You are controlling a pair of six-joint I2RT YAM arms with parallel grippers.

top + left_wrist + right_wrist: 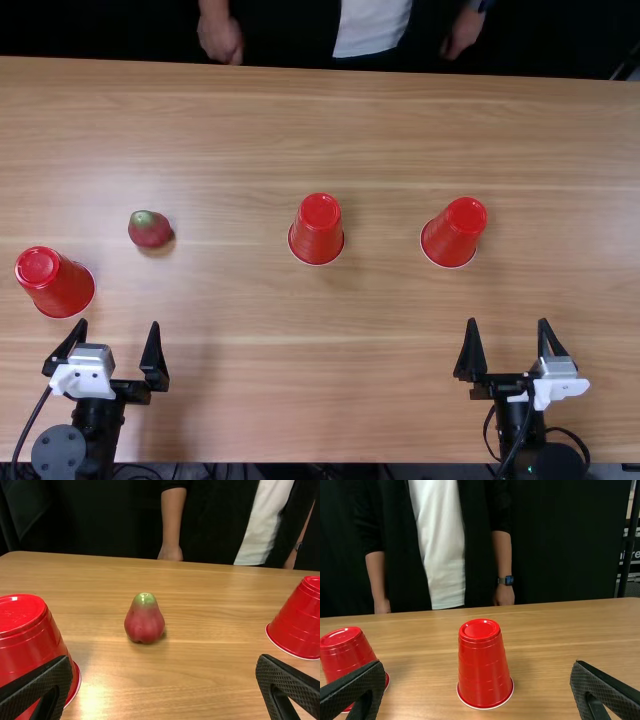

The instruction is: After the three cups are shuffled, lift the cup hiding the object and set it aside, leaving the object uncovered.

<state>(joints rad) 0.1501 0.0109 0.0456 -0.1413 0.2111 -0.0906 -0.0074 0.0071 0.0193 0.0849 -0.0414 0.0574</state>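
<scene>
Top view: left hand (117, 332) and right hand (507, 330) hover at the near edge of the table (300, 120), both opened wide, pointing forward.

We see three red plastic cups, all upside down on their rims. The left cup (54, 283) sits far left and nearest us; the middle cup (317, 230) and the right cup (455, 233) stand well apart, level with each other. Between the left and middle cups the fruit (150, 229) stands upright and uncovered. It is small, red and pear-shaped, with a green top.

top view looks steeply down from the near edge; low wrist views face across, sharing the middle cup (316, 230).
</scene>
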